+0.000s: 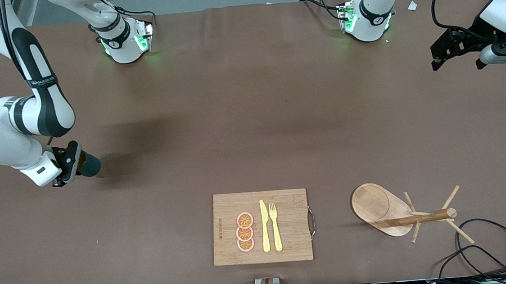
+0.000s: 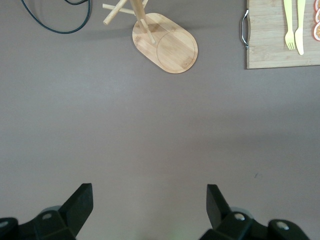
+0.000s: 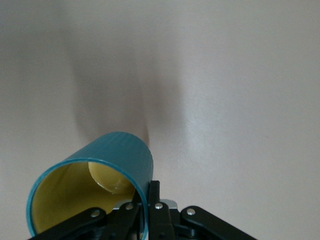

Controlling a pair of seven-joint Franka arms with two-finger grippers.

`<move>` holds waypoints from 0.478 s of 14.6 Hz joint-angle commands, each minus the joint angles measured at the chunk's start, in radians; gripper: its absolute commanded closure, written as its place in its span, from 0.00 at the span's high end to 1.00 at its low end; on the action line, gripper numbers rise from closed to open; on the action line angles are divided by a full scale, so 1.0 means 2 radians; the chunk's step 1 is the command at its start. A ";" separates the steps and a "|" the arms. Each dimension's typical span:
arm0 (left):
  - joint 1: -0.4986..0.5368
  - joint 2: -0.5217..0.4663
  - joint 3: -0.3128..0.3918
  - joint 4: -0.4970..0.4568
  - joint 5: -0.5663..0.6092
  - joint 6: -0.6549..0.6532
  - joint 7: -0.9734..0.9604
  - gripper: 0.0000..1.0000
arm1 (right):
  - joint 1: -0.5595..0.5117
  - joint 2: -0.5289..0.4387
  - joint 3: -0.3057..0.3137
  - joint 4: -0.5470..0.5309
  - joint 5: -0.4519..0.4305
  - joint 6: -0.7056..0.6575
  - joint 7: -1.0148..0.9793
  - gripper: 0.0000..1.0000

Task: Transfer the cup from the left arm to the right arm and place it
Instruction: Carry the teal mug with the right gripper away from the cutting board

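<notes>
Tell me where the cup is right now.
The cup is pinched by its rim in the right gripper, upright over bare table toward the right arm's end.

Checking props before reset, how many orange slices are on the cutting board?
3 round orange slices, in a touching column on the rectangular bamboo cutting board, beside the yellow knife: farthest from the camera, middle, nearest. None seem hidden.

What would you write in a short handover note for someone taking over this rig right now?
Right gripper: shut on the cup by its rim, cup upright, over the table at the right arm's end.
Left gripper: open, empty, waiting over its own end.
Done: cup now with the right arm.
Left: set the cup down and let go.
</notes>
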 commanded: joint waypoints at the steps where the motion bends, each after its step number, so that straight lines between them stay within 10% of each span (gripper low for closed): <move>1: -0.002 -0.006 0.002 -0.007 0.007 0.008 -0.003 1.00 | -0.006 0.004 0.008 -0.011 -0.010 0.014 -0.016 0.01; 7: -0.005 0.001 0.000 -0.007 0.008 0.012 -0.003 1.00 | 0.002 0.008 0.010 -0.012 -0.009 0.016 -0.016 0.01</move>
